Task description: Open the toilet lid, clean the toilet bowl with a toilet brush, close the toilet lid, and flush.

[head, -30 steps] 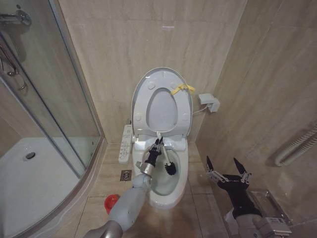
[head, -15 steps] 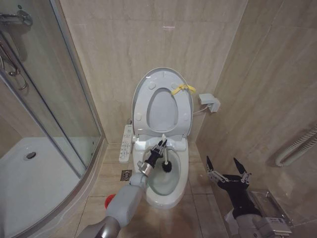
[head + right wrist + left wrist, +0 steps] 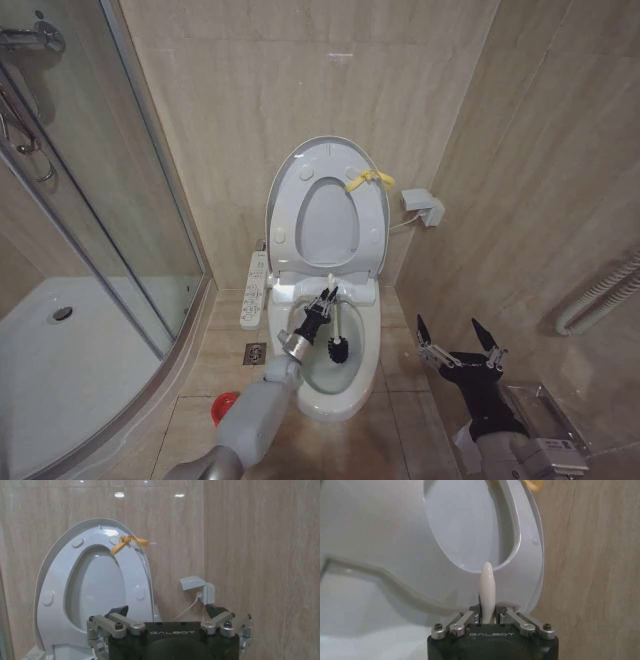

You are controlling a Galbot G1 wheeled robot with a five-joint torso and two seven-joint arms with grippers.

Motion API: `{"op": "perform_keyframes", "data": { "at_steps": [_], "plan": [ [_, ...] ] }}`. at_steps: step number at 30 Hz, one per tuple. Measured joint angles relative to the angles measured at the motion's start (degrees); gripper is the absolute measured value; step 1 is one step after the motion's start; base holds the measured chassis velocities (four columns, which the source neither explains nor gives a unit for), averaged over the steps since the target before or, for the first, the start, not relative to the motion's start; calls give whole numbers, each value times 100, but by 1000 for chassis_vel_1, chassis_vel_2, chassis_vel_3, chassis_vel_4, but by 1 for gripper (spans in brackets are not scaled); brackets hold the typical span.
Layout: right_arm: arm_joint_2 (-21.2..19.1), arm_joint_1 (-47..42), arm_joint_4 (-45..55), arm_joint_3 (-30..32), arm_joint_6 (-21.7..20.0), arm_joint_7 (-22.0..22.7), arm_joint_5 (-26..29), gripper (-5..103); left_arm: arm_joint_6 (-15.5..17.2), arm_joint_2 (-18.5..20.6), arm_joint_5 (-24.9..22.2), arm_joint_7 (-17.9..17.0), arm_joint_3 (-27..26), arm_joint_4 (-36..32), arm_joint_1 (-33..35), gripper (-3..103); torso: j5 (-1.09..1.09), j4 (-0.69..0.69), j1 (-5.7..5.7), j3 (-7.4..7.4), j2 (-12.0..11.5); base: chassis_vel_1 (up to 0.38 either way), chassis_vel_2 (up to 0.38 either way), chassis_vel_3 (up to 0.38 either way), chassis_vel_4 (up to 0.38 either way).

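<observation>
Red holder [image 3: 226, 405] on the floor tiles, left of the toilet, beside the left arm. Left gripper [image 3: 322, 304] over the toilet bowl [image 3: 352, 385], clenched on the thin white handle of the toilet brush [image 3: 338, 349], black head down inside the basin; toilet lid [image 3: 372, 215] raised upright against the wall, yellow strap [image 3: 368, 179] at its top edge. Right gripper [image 3: 459, 341] low beside the bowl's right side, fingers spread, grasping nothing.

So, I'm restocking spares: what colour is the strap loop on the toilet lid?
Yellow. The strap loop on the raised toilet lid shows best in the right wrist view.
</observation>
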Motion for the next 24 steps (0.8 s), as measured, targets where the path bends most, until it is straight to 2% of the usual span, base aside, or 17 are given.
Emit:
{"op": "perform_keyframes", "data": {
  "at_steps": [5,11,17,24],
  "plan": [
    [0,0,0,0,0,0,0,100,18,101,-139,-90,8,-92,-127,19,1,2,0,0,0,0,0,0,0],
    [0,0,0,0,0,0,0,100,-123,-118,-197,-119,-107,184,-363,19,1,-2,1,0,0,0,0,0,0],
    [0,0,0,0,0,0,0,100,-54,-66,12,-27,-44,154,-6,19,2,2,1,0,0,0,0,0,0],
    [0,0,0,0,0,0,0,100,49,108,-76,-60,19,-65,72,19,0,1,0,0,0,0,0,0,0]
  ]
}}
